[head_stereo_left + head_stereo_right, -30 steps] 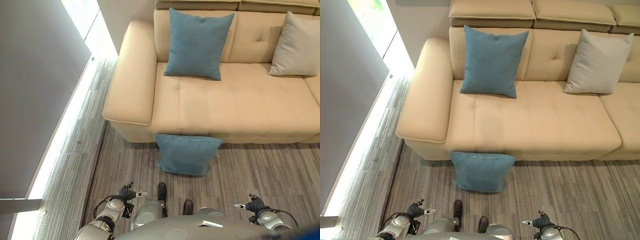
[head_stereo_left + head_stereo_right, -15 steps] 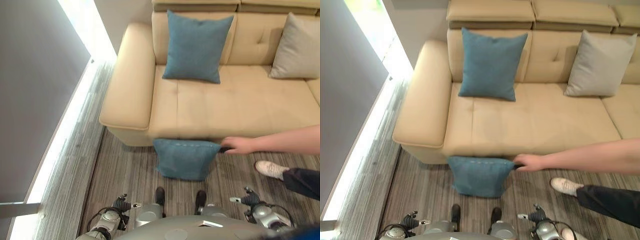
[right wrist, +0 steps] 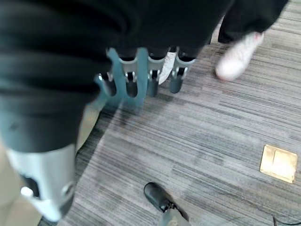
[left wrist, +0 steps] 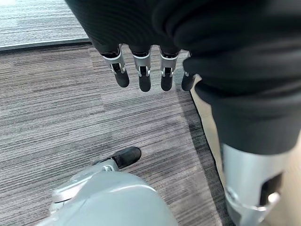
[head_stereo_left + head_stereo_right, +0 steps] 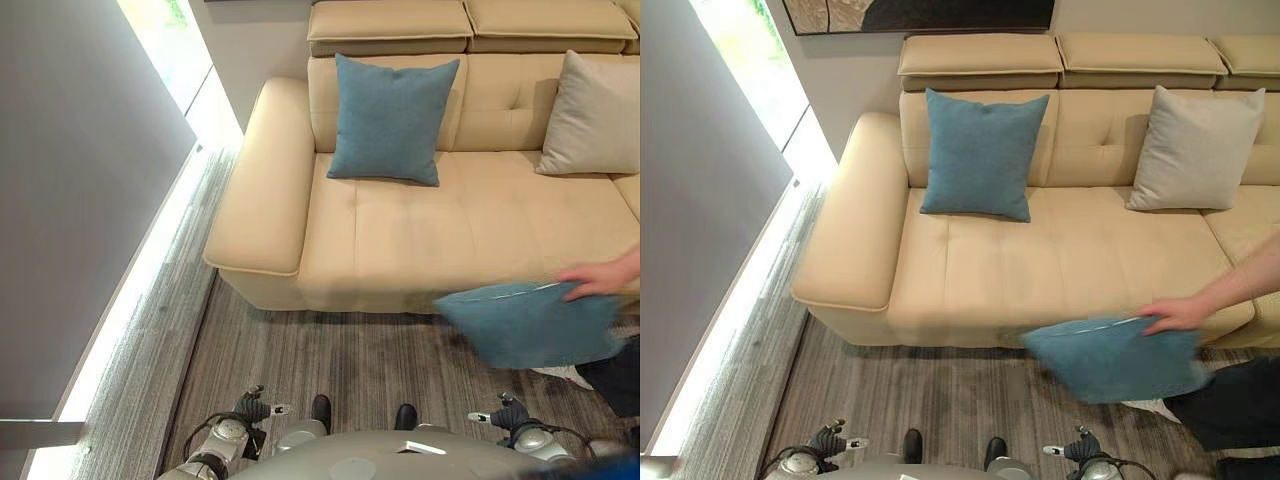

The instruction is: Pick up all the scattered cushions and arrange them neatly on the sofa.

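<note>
A beige leather sofa (image 5: 420,215) stands against the wall on a grey striped carpet floor (image 5: 330,360). A blue cushion (image 5: 390,105) stands upright against the sofa's backrest near the left armrest, and a light grey cushion (image 5: 595,115) leans against the backrest further right. A second blue cushion (image 5: 525,322) is off the floor in front of the sofa's front edge, held at its upper edge by a person's hand (image 5: 598,280) reaching in from the right; the person's white shoe (image 3: 237,59) rests on the floor nearby. The robot's left hand (image 4: 143,70) hangs low over the floor, fingers (image 4: 145,82) straight, apart and empty. The right hand (image 3: 141,77) likewise hangs low with relaxed, straight fingers (image 3: 153,87) holding nothing. A brass floor plate (image 3: 278,163) sits in the carpet.
</note>
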`<state>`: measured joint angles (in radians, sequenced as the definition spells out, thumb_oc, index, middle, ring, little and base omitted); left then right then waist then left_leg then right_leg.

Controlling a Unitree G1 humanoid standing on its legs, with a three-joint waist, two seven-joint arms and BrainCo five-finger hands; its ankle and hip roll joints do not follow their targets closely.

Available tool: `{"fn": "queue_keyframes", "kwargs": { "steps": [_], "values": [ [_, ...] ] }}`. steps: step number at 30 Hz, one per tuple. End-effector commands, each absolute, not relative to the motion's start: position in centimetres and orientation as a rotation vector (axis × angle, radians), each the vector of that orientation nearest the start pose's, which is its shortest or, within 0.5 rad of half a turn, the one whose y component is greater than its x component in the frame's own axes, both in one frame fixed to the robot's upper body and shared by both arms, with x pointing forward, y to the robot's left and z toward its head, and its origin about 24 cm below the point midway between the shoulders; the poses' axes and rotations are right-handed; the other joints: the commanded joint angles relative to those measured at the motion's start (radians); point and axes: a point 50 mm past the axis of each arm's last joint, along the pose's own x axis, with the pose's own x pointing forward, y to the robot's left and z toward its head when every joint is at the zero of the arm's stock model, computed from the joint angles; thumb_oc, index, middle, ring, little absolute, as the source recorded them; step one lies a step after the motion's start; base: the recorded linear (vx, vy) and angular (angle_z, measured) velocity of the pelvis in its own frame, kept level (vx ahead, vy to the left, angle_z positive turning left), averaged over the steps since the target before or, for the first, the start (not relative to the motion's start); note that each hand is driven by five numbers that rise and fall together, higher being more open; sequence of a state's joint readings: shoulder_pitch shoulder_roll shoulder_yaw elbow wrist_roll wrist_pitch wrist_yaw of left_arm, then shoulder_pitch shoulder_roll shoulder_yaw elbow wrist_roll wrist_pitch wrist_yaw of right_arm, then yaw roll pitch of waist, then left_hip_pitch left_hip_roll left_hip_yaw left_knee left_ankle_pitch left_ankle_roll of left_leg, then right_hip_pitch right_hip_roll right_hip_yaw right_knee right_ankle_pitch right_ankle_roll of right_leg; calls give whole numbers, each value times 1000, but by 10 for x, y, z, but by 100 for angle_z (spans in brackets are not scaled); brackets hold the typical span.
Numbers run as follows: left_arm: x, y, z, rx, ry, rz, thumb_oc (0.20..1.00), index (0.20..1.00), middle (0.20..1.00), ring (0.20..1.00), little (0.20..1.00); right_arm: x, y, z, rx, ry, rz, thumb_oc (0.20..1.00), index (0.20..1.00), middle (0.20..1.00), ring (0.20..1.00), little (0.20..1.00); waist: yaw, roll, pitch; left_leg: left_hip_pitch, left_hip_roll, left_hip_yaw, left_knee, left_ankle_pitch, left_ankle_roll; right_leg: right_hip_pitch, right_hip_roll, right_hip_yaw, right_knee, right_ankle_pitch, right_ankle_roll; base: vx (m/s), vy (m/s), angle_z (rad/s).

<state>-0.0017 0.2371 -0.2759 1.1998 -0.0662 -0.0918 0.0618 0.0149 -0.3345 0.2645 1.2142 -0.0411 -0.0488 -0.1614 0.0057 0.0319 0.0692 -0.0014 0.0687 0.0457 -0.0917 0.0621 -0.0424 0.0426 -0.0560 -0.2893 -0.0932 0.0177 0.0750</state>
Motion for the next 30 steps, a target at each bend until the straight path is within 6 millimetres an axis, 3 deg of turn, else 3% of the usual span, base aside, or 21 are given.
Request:
{"fn": "queue_keyframes", "kwargs": {
  "steps": [1,22,26,27,29,30],
  "values": [
    [123,225,-153,370,1074,-20,1000,1000,1000,1000,1000,106,-264,-148,-571,1123,-79,1000,1000,1000,1000,1000,7,-66,27,47,-56,24,12,-85,-7,11,-48,30,26,-22,77,0,0,0],
    [109,228,-158,384,1134,-25,1000,1000,1000,1000,1000,103,-261,-150,-574,1145,-69,1000,1000,1000,1000,1000,-20,-73,-14,60,-41,51,4,-76,-25,18,-32,66,6,-16,78,-5,-4,-2],
    [114,225,-157,393,1126,-45,1000,1000,1000,1000,1000,102,-264,-149,-543,1147,-106,1000,1000,1000,1000,1000,-43,-77,-4,49,-38,67,57,-89,-20,4,-27,116,6,-4,72,-88,-15,-23],
    [121,222,-156,386,1106,-51,1000,1000,1000,1000,1000,105,-268,-147,-540,1139,-127,1000,1000,1000,1000,1000,-44,-86,13,0,-43,33,149,-118,-19,-13,-32,147,6,8,69,-202,51,-73],
    [127,216,-155,366,1085,-53,1000,1000,1000,1000,1000,108,-277,-143,-531,1133,-169,1000,1000,1000,1000,1000,-54,-80,18,-27,-64,-53,177,-153,-18,-63,-36,202,15,32,75,-188,194,-100],
    [127,214,-156,374,1088,-66,1000,1000,1000,1000,1000,105,-280,-143,-513,1147,-192,1000,1000,1000,1000,1000,-74,-71,14,-18,-64,-33,151,-151,-4,-95,-44,224,24,47,86,-117,276,-113]
  ]
}}
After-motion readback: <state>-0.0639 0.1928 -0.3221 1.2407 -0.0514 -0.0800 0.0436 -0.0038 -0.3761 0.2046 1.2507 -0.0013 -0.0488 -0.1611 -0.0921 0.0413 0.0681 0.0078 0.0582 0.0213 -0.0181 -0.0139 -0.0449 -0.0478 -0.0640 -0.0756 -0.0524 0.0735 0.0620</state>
